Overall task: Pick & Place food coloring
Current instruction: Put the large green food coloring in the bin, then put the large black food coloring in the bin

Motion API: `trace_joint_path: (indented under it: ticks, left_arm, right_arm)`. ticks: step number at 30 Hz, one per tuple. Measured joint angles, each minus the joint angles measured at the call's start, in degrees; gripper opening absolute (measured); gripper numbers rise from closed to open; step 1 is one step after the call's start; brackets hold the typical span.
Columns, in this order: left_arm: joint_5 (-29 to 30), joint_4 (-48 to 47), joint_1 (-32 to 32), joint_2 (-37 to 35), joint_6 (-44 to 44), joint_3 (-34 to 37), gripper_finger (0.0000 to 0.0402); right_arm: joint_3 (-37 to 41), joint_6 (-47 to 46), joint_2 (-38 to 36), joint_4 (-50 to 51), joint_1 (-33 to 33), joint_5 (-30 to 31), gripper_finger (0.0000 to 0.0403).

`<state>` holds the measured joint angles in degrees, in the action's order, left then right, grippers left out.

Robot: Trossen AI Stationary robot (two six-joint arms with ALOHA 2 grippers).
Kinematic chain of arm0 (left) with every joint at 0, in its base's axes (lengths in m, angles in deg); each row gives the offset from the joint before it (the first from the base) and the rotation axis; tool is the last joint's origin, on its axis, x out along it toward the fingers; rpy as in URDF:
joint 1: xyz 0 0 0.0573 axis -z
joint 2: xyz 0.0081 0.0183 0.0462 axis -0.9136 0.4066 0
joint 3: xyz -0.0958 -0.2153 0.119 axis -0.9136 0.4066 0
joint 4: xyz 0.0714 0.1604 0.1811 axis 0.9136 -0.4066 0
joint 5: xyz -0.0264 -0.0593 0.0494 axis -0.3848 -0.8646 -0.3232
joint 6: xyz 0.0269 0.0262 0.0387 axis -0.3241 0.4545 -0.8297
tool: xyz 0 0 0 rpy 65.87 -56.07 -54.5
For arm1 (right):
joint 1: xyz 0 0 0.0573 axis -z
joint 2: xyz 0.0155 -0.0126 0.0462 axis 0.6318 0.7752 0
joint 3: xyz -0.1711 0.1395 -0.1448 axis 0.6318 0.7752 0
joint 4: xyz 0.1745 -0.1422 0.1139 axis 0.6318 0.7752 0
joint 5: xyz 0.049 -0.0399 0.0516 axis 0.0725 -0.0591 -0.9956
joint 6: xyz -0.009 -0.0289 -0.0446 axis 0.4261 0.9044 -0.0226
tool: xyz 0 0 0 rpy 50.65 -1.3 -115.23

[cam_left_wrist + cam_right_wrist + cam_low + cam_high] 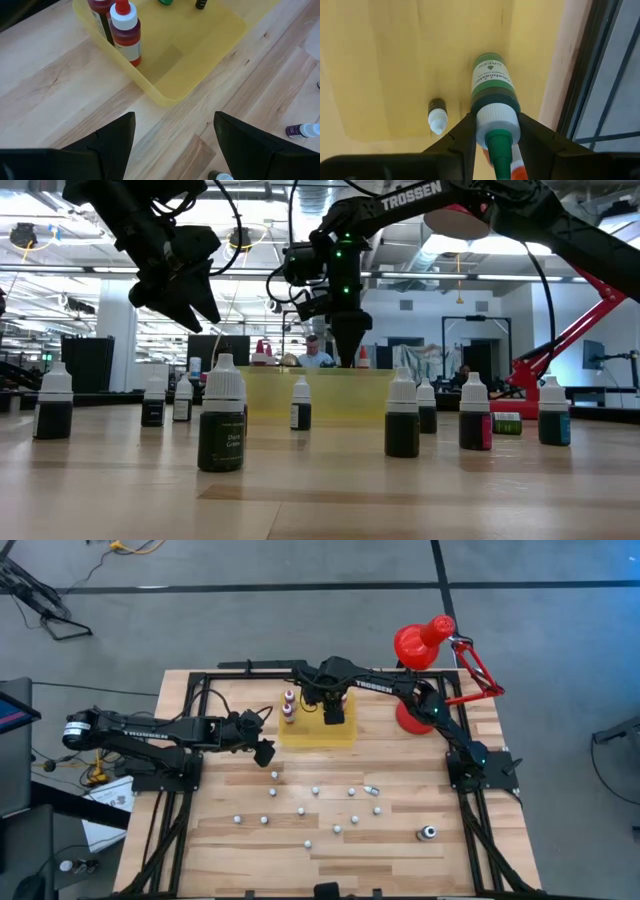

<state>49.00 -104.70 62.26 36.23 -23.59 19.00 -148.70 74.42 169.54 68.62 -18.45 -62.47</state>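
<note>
Yellow tray (300,735) is hosting the right gripper (492,131), pinching a green food coloring bottle (492,80) beside a small black bottle (437,114); left gripper (174,142) is hovering spread near red bottles (126,31), others dotting the wooden surface (400,850).

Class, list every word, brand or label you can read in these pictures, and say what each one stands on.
"TROSSEN": on the right arm.
"GREEN": on the green bottle gripped by the right pincer; its smaller print is blurred.
"Dark Green", roughly: front bottle, barely legible.
Other bottle labels: too small.
</note>
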Motion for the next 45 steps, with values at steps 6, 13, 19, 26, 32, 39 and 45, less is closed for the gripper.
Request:
trace_joint_path:
  ticks: [6,13,19,26,32,39,45]
  left_arm:
    - [0.0,0.0,0.0,0.0,0.0,0.0,0.0263]
    - [0.0,0.0,0.0,0.0,0.0,0.0,0.0263]
    - [0.0,0.0,0.0,0.0,0.0,0.0,0.0263]
    - [0.0,0.0,0.0,0.0,0.0,0.0,0.0263]
    - [0.0,0.0,0.0,0.0,0.0,0.0,0.0263]
    - [0.0,0.0,0.0,0.0,0.1,0.0,0.0263]
    - [0.0,0.0,0.0,0.0,0.1,0.0,0.0263]
  right_arm:
    - [0.0,0.0,0.0,-0.5,0.0,0.0,0.0113]
    - [0.0,0.0,0.0,-1.7,0.0,-0.1,0.0152]
    - [0.0,0.0,0.0,-3.6,0.0,0.0,0.0194]
    - [0.0,0.0,-0.3,-2.8,-0.1,2.9,0.0215]
    - [-4.9,-4.1,-0.5,3.6,-0.9,7.6,0.0210]
    - [-5.2,-12.3,-7.5,10.4,-2.4,7.6,0.0185]
    - [-5.2,-27.9,-17.0,13.6,-5.7,5.0,0.0158]
